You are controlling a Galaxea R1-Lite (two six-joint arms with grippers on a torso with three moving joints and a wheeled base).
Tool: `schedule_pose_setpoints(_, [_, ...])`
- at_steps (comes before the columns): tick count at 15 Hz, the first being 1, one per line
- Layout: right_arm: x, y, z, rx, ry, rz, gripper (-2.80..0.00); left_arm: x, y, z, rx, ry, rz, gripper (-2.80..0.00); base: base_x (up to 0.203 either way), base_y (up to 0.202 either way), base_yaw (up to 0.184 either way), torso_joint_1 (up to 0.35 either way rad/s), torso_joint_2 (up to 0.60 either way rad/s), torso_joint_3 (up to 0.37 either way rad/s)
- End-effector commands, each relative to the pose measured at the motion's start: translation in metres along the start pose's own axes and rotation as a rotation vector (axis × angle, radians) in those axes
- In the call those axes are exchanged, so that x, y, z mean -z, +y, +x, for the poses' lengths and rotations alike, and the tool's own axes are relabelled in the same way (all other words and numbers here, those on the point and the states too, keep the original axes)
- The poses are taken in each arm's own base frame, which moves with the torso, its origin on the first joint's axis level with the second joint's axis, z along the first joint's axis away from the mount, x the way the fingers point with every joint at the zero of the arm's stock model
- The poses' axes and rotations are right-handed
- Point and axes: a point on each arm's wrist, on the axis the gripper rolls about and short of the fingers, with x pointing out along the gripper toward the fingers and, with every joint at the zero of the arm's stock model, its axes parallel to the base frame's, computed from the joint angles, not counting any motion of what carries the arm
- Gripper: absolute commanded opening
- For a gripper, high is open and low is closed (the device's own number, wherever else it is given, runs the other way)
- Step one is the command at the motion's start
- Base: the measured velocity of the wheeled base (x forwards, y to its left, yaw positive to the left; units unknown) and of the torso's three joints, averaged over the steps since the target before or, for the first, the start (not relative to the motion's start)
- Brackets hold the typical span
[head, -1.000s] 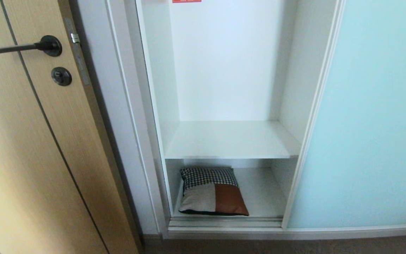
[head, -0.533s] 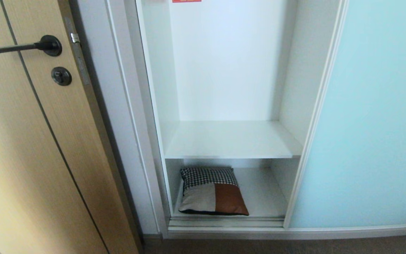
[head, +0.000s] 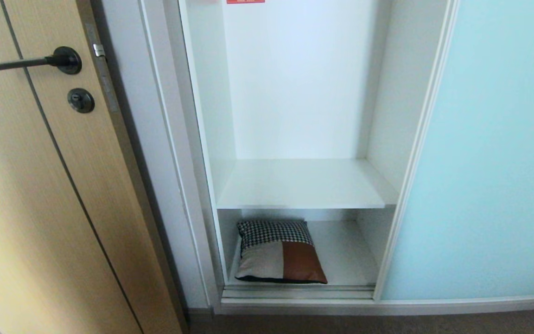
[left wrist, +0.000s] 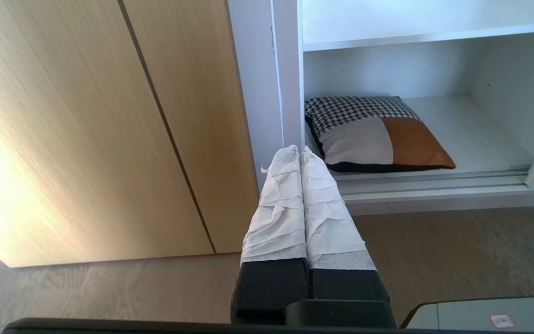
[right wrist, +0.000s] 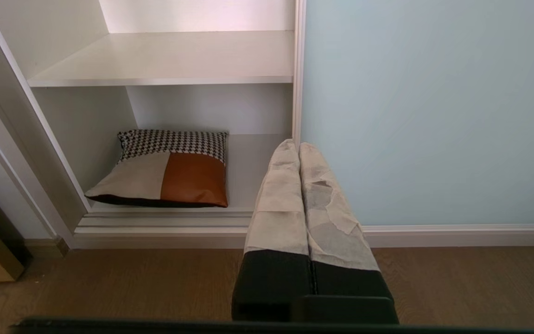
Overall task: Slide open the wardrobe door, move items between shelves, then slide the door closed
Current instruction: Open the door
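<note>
Head view: sliding wardrobe door (head: 480,153) pushed aside to the right, pale-blue frosted panel in a slim white frame, leaving the white interior exposed. Two shelves visible: upper shelf (head: 301,185) bare, lower shelf (head: 346,253) carrying the cushion (head: 278,253), set toward its left side, lying flat with the houndstooth strip at the far edge. Tan wood door (head: 40,185) with black lever handle (head: 35,60) standing to the left. Brown floor (head: 387,324) along the near edge. No arm in sight here.

Left wrist view: left gripper (left wrist: 300,150) pressed together, holding nothing, hanging above the floor in front of the wardrobe's left post (left wrist: 267,93), near the cushion's (left wrist: 373,134) front corner but apart from it. Sliding track (left wrist: 434,183) running just in front of the cushion.

Right wrist view: right gripper (right wrist: 295,146) likewise pressed together and empty, low before the door's (right wrist: 434,116) left edge. Cushion (right wrist: 165,171) to its left, well clear.

Handling, as a judgement: probably light, soft and compressible, likely to sag if lifted by one corner; leather panel perhaps smoother than the fabric. Best taken by pinching the near edge or a piped corner, since the flat faces offer no purchase. Headroom under the upper shelf looks modest, so a pull outward over the track before lifting seems wise.
</note>
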Motion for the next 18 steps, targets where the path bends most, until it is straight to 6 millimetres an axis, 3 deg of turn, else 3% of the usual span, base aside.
schedule_pose_setpoints(1, [0.0003,0.0000,0.0001,0.000,0.000,0.000,-2.80,0.0006,0.0000,0.0003,-0.003,0.007,-0.009,-2.80,0.000,0.000,0.000,0.000,0.00,0.000])
schedule_pose_setpoints(5, [0.0004,0.0000,0.0001,0.000,0.001,0.000,-2.80,-0.0009,0.0010,0.0055,-0.039,-0.100,-0.005,-2.80,0.000,0.000,0.000,0.000,0.00,0.000])
schedule_pose_setpoints(18, [0.0003,0.0000,0.0001,0.000,0.000,0.000,-2.80,0.0017,0.0009,0.0060,-0.042,-0.082,-0.027,-2.80,0.000,0.000,0.000,0.000,0.00,0.000])
